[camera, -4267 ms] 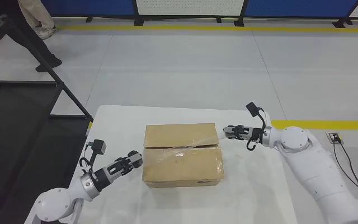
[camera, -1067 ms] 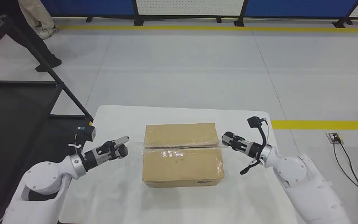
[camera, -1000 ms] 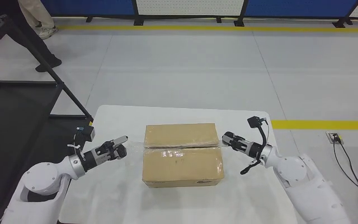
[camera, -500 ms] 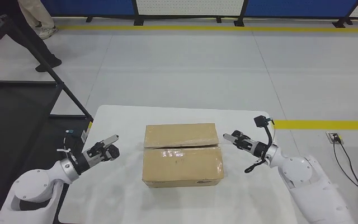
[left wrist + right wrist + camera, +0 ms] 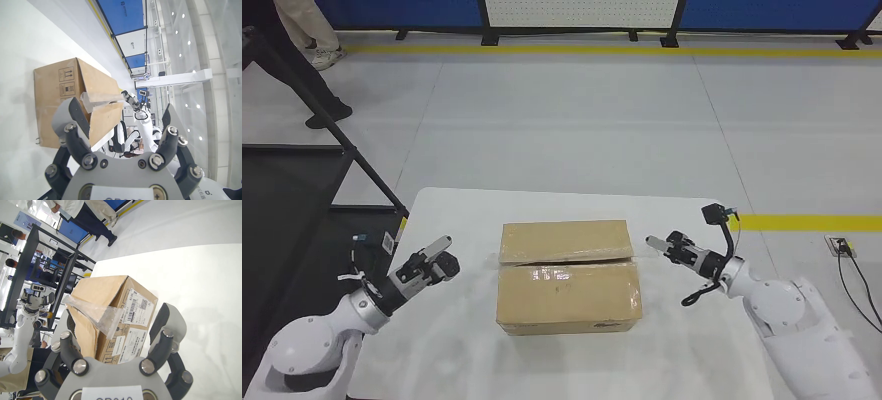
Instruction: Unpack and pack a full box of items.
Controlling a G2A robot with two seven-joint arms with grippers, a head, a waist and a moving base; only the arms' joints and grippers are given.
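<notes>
Both end effectors stood wide open, holding nothing. The left end effector point(image 5: 445, 256) hung over the left part of the white worktop point(image 5: 542, 205), apart from the cardboard box point(image 5: 567, 295) and pointed at its left end. The right end effector point(image 5: 654, 243) hung just beside the box's right end, not touching it. The box sat at the middle of the worktop. A strip of clear tape point(image 5: 98, 313) lay along its top seam, with loose ends sticking out at both short ends.

Box point(image 5: 567, 280) on table point(image 5: 462, 210) between left gripper point(image 5: 446, 254), right gripper point(image 5: 651, 243)
</notes>
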